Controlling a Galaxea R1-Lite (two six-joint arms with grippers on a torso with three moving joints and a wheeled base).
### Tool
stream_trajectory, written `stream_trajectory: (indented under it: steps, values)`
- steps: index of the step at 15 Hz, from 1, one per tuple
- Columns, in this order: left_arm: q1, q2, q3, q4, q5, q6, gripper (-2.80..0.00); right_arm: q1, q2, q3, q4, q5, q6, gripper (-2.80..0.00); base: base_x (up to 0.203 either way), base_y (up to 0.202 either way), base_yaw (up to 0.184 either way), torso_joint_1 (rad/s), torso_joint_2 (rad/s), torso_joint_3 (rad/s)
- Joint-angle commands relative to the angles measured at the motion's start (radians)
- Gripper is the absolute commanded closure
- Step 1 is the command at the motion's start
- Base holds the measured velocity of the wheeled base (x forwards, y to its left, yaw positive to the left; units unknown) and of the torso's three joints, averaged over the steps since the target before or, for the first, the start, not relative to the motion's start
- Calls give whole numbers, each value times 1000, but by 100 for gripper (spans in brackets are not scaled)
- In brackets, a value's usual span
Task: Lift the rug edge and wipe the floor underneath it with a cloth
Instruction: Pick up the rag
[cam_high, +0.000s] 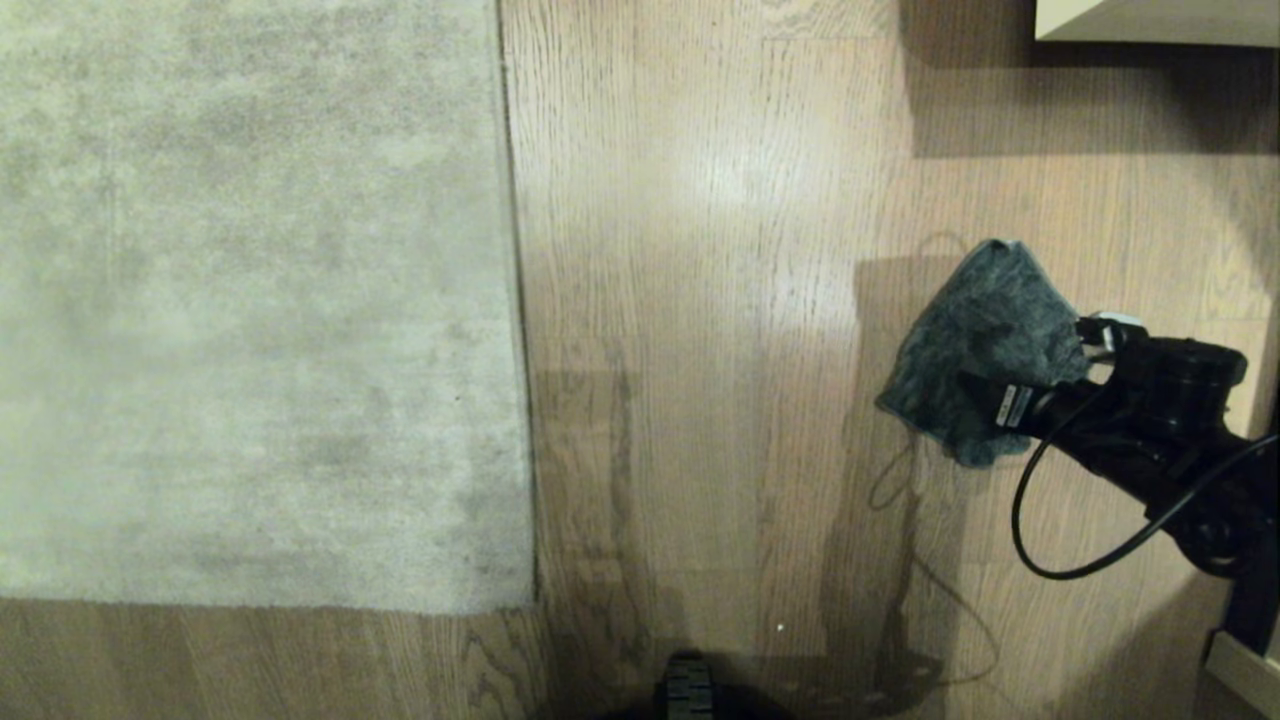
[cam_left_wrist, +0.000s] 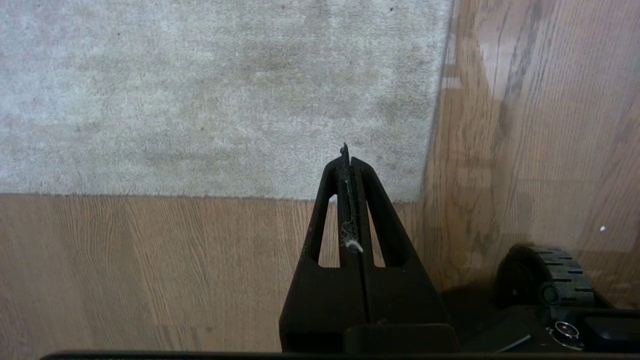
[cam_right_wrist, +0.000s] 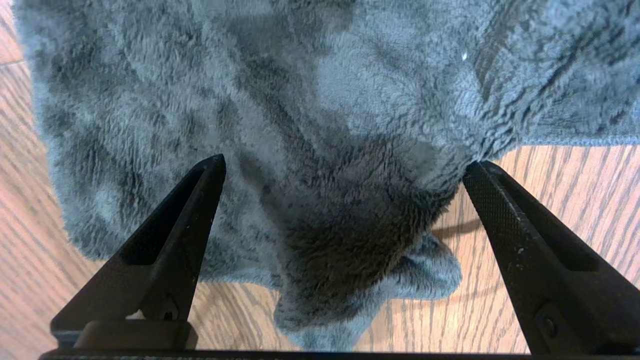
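The head view looks steeply down on the floor, rug at left. The left wrist view faces the same rug corner from lower down. The right wrist view sits very near the cloth, which the head view shares.

The floor of wood-grain planks carries the rug, lying flat, and the cloth, crumpled well apart from the rug's bound edge.
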Motion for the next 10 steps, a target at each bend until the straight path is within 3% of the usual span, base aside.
stream_trajectory:
  steps: [1,4,6,10]
  values:
    - [1,1,0,0,1,-1,0,1,18,-4,-16,-1,-3,-280,0,0,0,0,0,0]
    - [1,1,0,0,1,-1,0,-1,36,-12,-38,-1,-4,-280,0,0,0,0,0,0]
    - [1,1,0,0,1,-1,0,-1,46,-17,-51,1,-3,0,0,0,0,0,0,0]
    - [1,1,0,0,1,-1,0,-1,48,-18,-53,3,0,0,0,0,0,0,0,0]
